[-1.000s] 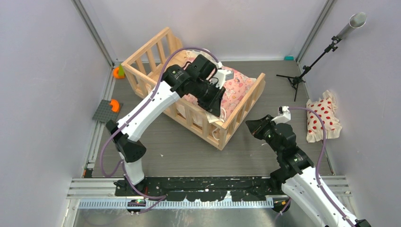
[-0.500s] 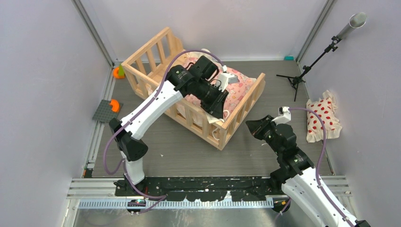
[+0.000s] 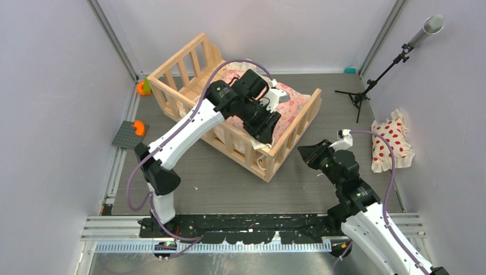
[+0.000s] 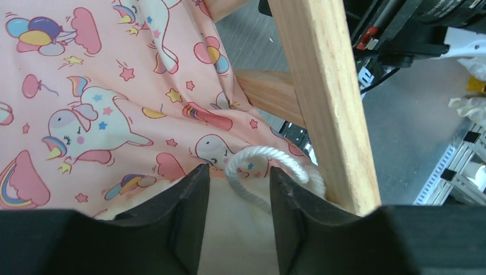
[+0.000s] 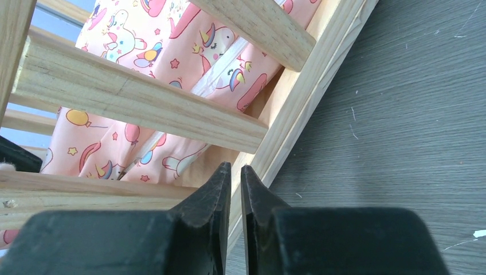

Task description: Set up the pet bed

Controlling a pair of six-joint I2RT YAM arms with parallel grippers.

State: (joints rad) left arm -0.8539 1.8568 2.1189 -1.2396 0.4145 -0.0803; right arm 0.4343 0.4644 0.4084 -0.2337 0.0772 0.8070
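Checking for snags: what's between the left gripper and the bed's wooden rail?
In the left wrist view, a white cord loop on the pink cushion lies between the left gripper and the pet bed rail.

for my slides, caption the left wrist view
Left gripper open over the pink cushion, a white cord between its fingers, beside the bed rail.

pet bed point(image 4: 321, 86) cropped at edges, cushion point(image 3: 289, 106) half hidden by left arm point(image 3: 189, 129)
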